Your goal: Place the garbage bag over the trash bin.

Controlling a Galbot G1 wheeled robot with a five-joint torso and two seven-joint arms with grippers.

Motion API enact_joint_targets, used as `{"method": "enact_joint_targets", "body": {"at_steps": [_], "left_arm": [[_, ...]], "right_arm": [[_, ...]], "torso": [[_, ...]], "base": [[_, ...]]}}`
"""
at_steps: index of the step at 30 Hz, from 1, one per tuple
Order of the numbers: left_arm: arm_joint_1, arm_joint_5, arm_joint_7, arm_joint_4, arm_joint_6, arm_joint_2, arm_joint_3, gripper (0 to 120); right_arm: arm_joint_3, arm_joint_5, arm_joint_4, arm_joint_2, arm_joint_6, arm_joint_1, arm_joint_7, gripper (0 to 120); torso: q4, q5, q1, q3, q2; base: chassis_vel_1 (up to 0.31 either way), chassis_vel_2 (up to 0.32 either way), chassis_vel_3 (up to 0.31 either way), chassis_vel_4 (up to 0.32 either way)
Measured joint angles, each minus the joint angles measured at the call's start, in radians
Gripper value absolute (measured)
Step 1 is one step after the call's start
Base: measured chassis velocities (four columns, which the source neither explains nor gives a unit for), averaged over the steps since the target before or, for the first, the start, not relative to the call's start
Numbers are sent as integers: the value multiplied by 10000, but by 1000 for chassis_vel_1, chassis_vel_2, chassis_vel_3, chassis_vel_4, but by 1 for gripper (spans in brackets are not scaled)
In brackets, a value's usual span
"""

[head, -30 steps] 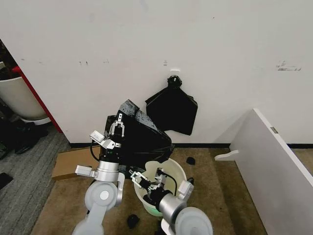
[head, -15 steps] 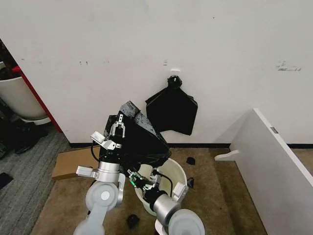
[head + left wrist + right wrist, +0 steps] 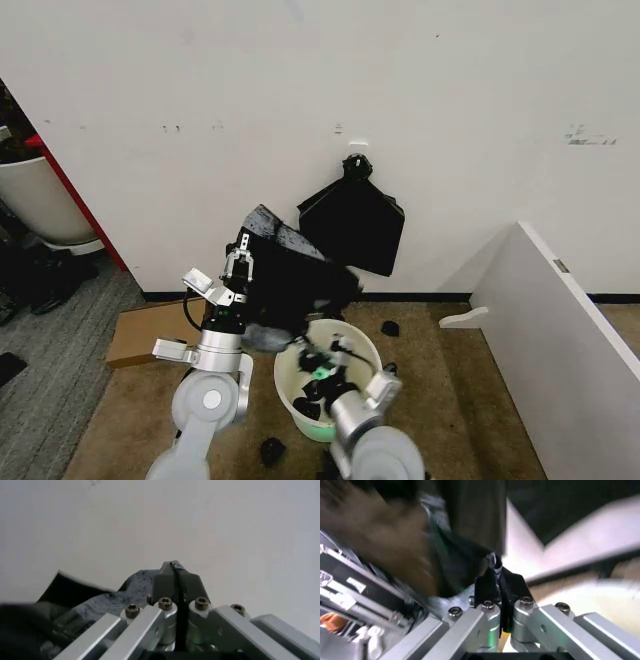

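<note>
The left gripper [image 3: 241,257] is raised near the wall, its fingers pressed together on an edge of the garbage bag [image 3: 290,285], which hangs behind the trash bin [image 3: 300,410]. The right gripper [image 3: 322,362] sits low over the bin's mouth, jaws closed on a thin strip of black film. The step looks like spreading the bag's opening; next it must be drawn across the rim.

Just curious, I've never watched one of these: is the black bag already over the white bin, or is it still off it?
Still off. The garbage bag is held up beside and behind the trash bin by the left gripper, and the bin's white rim is bare.
</note>
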Motion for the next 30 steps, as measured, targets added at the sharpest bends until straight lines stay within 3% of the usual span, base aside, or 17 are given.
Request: {"method": "enact_joint_targets", "body": {"at_steps": [5,10,17,23,30], "left_arm": [[434,259,-62,65,-258,147,64,0],[1012,1322,-487,-75,-364,354,115,0],[2465,2212,-1165,-1233,-89,746,190,0],[3620,2457,-2212,-2625,573,1074,246,0],[3373,1999,-3053,-2244,1234,1146,386,0]], "right_arm": [[935,-636,1848,-1071,-293,-294,368,0],[1420,-758,3169,-1839,-1085,-221,1116,0],[2010,-1112,3390,-2299,-2319,-55,1490,0],[2761,310,3369,-2319,-3813,309,2467,0],[2806,407,3347,-2367,-4646,366,2918,0]], "torso": [[0,-1,0,0,0],[0,-1,0,-1,0],[0,0,-1,-1,0],[3,1,-1,-1,0],[0,-3,-1,-1,0]], "base": [[0,0,0,0],[0,0,0,0],[0,0,0,0],[0,0,0,0],[0,0,0,0]]}}
